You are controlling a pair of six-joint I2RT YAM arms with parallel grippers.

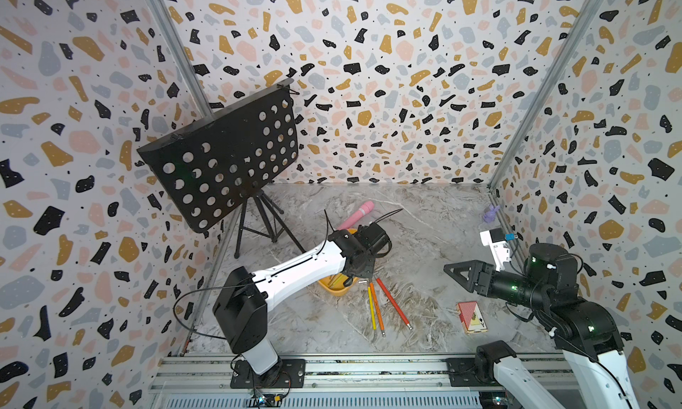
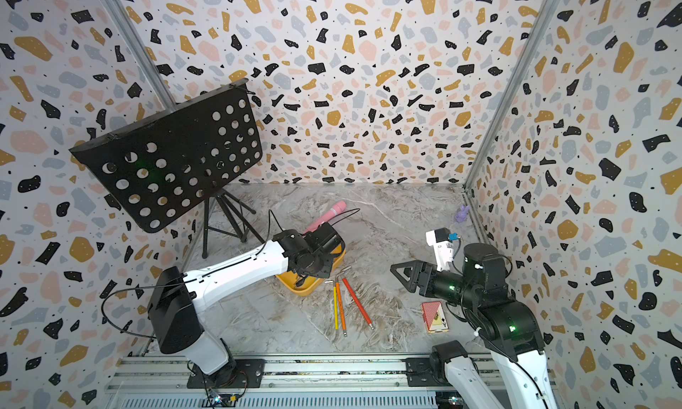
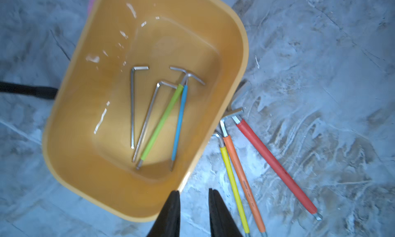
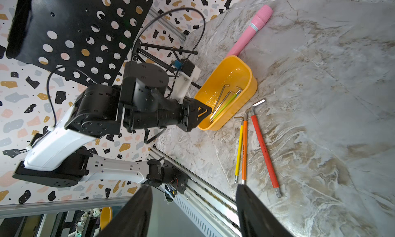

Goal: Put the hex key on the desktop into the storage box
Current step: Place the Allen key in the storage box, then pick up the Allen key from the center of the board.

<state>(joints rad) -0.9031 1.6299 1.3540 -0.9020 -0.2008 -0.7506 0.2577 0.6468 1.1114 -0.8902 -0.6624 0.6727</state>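
Your left gripper [image 3: 193, 190] gapes a little and holds nothing. The yellow hex key [image 3: 234, 186] lies just beside it, running the same way as its fingers [image 3: 171, 214].

The storage box [image 4: 240, 110] holds several hex keys [image 4: 224, 102]; the left gripper [image 4: 209, 113] hangs over one end. Just beside the box, a yellow hex key [image 4: 239, 150], an orange hex key [image 4: 244, 150] and a red hex key [image 4: 265, 154] lie on the surface [image 4: 331, 97].

White-shelled arms [image 1: 302, 263], black joints [image 1: 241, 311]

Left gripper [image 3: 193, 190] ajar (right gripper [image 4: 193, 186] wide)
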